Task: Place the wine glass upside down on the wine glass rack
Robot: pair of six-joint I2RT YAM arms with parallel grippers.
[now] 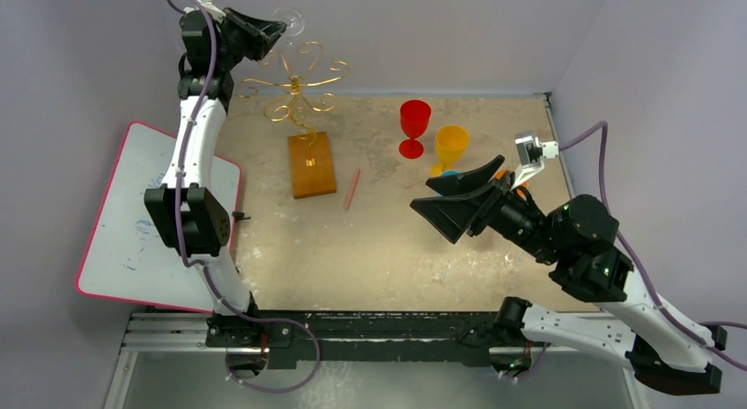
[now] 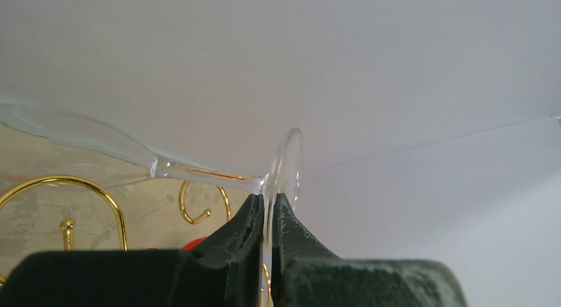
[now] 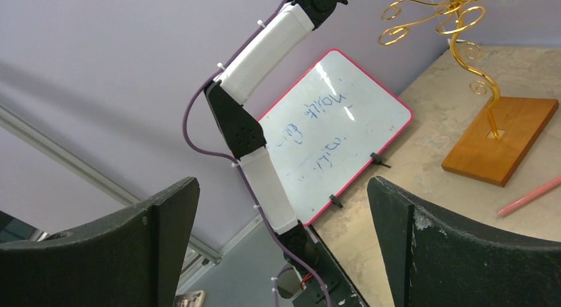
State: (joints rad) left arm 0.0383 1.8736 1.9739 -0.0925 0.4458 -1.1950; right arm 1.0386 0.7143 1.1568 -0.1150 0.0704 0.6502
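Note:
A clear wine glass lies sideways high above the table's far left corner. My left gripper is shut on the rim of its round foot, with the stem and bowl reaching away to the left in the left wrist view. The wine glass rack, a gold wire tree on an orange-brown wooden base, stands just below and in front of the glass; its scroll arms show under the stem. My right gripper hovers wide open and empty over the table's right half, and the rack shows far off in its view.
A red goblet and a yellow goblet stand at the back right. A pink pencil lies right of the rack's base. A pink-edged whiteboard overhangs the table's left side. Walls close in at the back and the right.

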